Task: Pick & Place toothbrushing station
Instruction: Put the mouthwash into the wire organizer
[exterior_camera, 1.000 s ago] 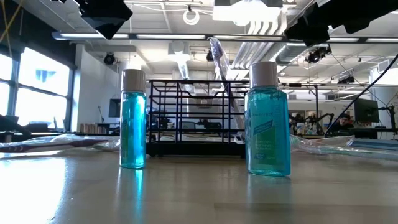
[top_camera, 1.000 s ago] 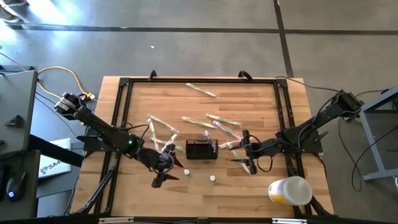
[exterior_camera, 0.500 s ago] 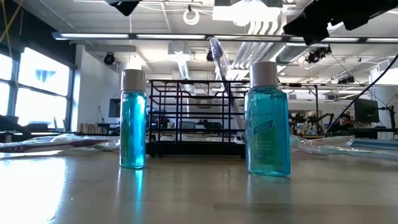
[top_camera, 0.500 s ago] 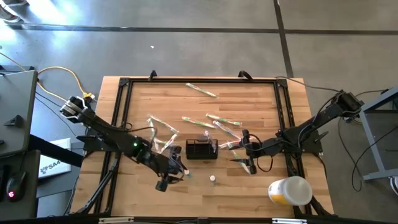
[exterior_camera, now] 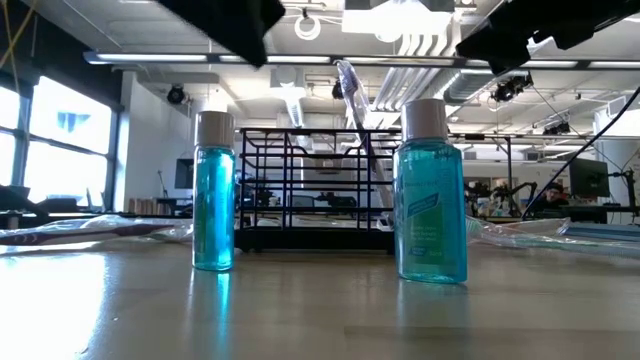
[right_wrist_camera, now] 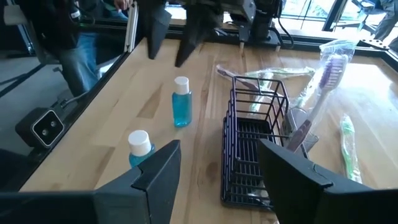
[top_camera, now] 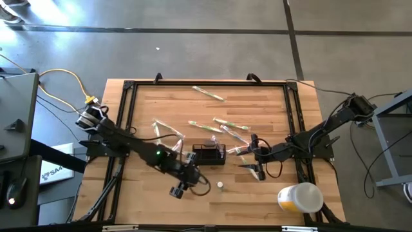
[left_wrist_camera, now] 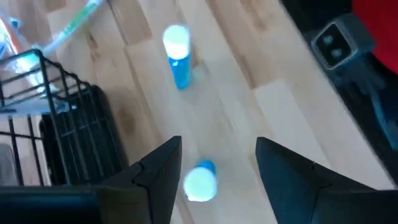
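1. Toothbrushing station [top_camera: 208,154]: you find the black wire caddy near table centre, upright, with one wrapped toothbrush [right_wrist_camera: 324,78] standing in it. It has not moved over the last second.
2. Left gripper [top_camera: 183,186]: it has travelled from about 8 o'clock of the caddy toward 7 o'clock, and now hangs above the near blue bottle [left_wrist_camera: 199,182]. Its fingers stand apart, narrower than a second ago, with the bottle's white cap between them but not yet touched.
3. Second blue bottle [top_camera: 219,185]: it stands at 5 o'clock of the caddy, well apart from the first and untouched.
4. Right gripper [top_camera: 255,162]: it waits at 3 o'clock of the caddy, unmoved, fingers apart, holding nothing.
5. Loose wrapped toothbrushes [top_camera: 226,122]: several lie from 10 to 2 o'clock of the caddy.
6. Reading for you: the left arm's shift suggests the near bottle is the next pick, probably bound for the caddy; a descent and closure are still needed.
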{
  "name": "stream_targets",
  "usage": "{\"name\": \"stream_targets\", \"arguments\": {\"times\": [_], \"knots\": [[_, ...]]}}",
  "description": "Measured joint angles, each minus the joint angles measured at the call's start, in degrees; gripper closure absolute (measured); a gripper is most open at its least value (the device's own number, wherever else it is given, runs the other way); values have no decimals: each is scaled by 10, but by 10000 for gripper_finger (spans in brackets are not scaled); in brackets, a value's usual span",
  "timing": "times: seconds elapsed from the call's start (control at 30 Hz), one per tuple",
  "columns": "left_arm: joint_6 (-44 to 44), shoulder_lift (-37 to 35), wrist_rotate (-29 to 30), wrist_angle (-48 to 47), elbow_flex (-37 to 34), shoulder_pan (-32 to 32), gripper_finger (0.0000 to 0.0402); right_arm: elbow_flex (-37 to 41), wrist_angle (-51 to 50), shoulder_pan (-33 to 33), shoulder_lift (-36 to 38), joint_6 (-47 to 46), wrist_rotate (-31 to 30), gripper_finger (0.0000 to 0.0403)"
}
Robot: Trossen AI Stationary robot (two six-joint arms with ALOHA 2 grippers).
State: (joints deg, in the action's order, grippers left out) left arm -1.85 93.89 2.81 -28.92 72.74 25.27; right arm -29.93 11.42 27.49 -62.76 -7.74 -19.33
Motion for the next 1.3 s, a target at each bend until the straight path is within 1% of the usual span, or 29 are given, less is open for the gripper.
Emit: {"name": "stream_targets", "arguments": {"times": [0.13, 0.2, 0.53, 0.77, 1.1, 1.3], "knots": [[5, 11, -50, -5, -1, -22, 204, 0, -1, 0, 0, -2, 0, 199], [5, 10, -61, -7, -1, -26, 204, 0, -1, 0, 0, -2, 0, 199], [31, 10, -63, -47, -1, -24, 204, 0, -1, 0, 0, -2, -1, 199], [46, 10, -52, -42, -1, -24, 204, 0, 0, 0, 0, -15, -2, 199], [69, 53, -42, -26, -2, -24, 204, 0, 10, 0, 0, -16, -2, 199], [81, 62, -39, -22, -1, -24, 204, 0, 9, 0, 0, -16, -2, 199]]}}
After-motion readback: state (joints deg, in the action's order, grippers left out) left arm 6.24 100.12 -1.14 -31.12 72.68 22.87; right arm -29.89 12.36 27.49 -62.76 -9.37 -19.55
